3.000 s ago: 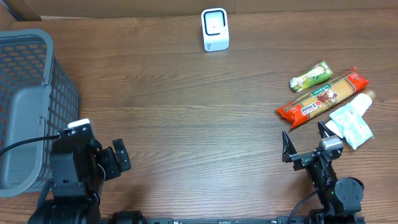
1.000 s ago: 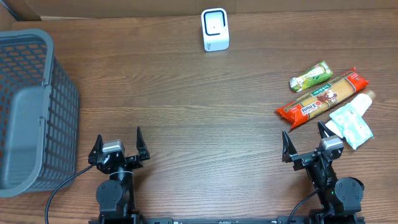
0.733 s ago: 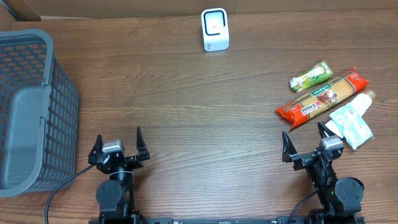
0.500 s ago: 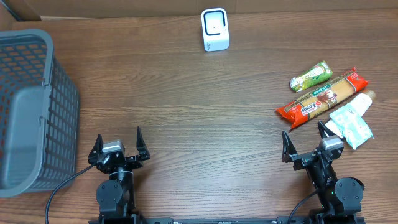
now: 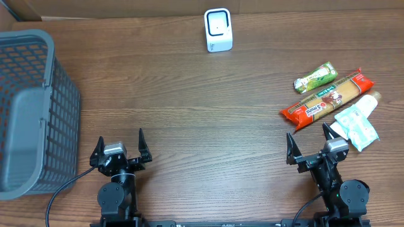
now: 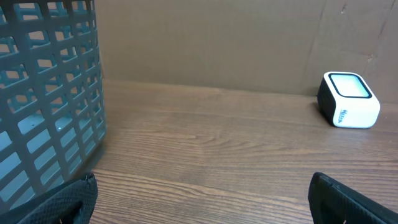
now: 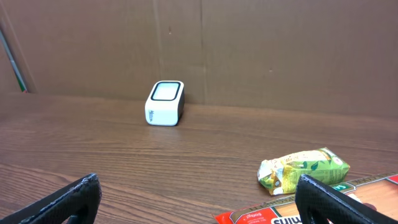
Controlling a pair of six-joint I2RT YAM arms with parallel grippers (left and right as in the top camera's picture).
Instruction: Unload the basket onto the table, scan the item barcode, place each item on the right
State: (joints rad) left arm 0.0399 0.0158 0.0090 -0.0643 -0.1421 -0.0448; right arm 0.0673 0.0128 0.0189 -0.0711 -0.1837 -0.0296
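1. The left gripper point(image 5: 119, 141) sits at the near edge of the desk point(image 5: 189, 107), left of centre. Its jaws are spread wide and there is nothing between them.
2. The right gripper point(image 5: 308, 135) sits at the near edge toward the right corner, also spread wide and empty. Its wrist view shows the scanner in the distance and the green and red packets by the right finger.
3. Just beyond the right gripper, near the right edge, lie four candidate items: a red pasta packet point(image 5: 328, 99) lying diagonally, a green snack packet point(image 5: 315, 77) just beyond it, and a white bottle under a white pouch point(image 5: 358, 120) on its near side, touching or nearly touching the red packet. No barcode can be made out on any of them.
4. The scanner point(image 5: 218, 29) stands upright at the middle of the far edge, well apart from the items and from both grippers.
5. A grey basket point(image 5: 63, 88) occupies the left edge; it looks empty.
6. Progress, as I judge it: nothing is done yet. No item is lifted or near the scanner. Left to do: pick one item, probably with the right gripper since it is nearest, carry it to the scanner and present its barcode.
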